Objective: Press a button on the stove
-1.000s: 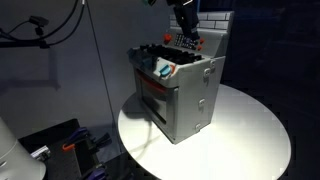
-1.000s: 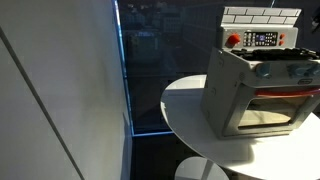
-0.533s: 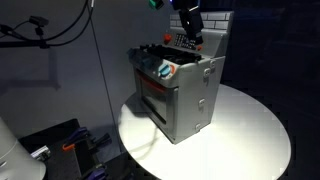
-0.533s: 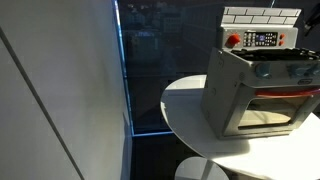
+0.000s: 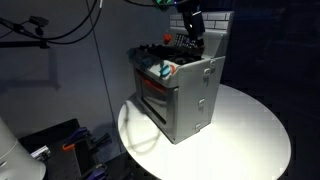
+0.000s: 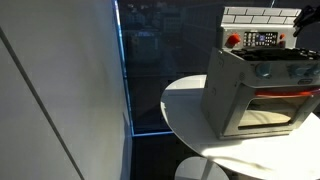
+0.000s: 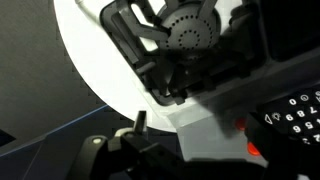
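Note:
The grey toy stove [image 5: 182, 92] stands on a round white table [image 5: 250, 130]; it also shows in an exterior view [image 6: 258, 88]. Its dark control panel [image 6: 263, 39] with a red button sits under the white brick-pattern back [image 6: 258, 15]. The blue-and-orange knobs [image 5: 164, 70] are at the front edge. My gripper [image 5: 191, 24] hangs above the back of the stove top, close to the panel. In the wrist view I see a burner [image 7: 190, 30], the panel's white-marked buttons [image 7: 298, 110] and red buttons [image 7: 250, 150]. Two dark fingertips show, set apart, so the jaws are open.
The table's edge [image 6: 175, 110] drops to a dark floor. A tall pale wall panel [image 6: 60, 90] stands beside the table. Cables [image 5: 60, 30] hang at the back, and dark equipment [image 5: 70, 145] sits low near the table.
My gripper has shifted slightly toward the stove's back panel and a little downward. The stove has not moved.

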`<state>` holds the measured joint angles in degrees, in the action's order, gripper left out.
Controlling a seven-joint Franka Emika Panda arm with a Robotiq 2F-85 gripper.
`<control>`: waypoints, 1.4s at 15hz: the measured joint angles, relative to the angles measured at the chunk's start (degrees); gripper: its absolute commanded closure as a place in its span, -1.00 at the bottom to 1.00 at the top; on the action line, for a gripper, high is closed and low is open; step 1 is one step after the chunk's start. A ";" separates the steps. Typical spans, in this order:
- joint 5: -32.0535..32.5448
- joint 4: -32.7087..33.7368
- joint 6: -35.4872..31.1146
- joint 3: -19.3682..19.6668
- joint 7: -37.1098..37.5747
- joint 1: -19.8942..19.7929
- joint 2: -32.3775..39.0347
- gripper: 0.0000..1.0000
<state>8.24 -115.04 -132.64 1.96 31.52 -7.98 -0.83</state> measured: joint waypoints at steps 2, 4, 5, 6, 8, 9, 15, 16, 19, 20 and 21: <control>-0.20 0.93 0.05 0.27 0.00 0.36 0.79 -1.00; -0.35 1.77 0.09 0.55 0.00 0.65 1.52 -1.00; -0.44 2.26 0.12 0.67 0.00 0.78 1.93 -1.00; -0.56 2.73 0.17 0.79 0.00 0.92 2.37 -1.00; -1.04 3.45 0.32 0.96 0.00 1.16 3.11 -1.00; -1.29 3.88 0.48 1.04 0.00 1.28 3.49 -1.00; -2.07 6.00 2.15 1.51 0.00 2.00 5.15 -1.00; -2.07 6.31 2.42 1.56 0.00 2.05 5.32 -1.00; -2.08 7.23 2.87 1.68 0.00 2.07 5.93 -1.00; -2.08 7.44 2.89 1.74 0.00 2.07 6.09 -1.00; -2.08 7.72 2.89 1.81 0.00 2.07 6.33 -1.00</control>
<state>6.16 -107.32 -129.75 3.78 31.52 -5.91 5.50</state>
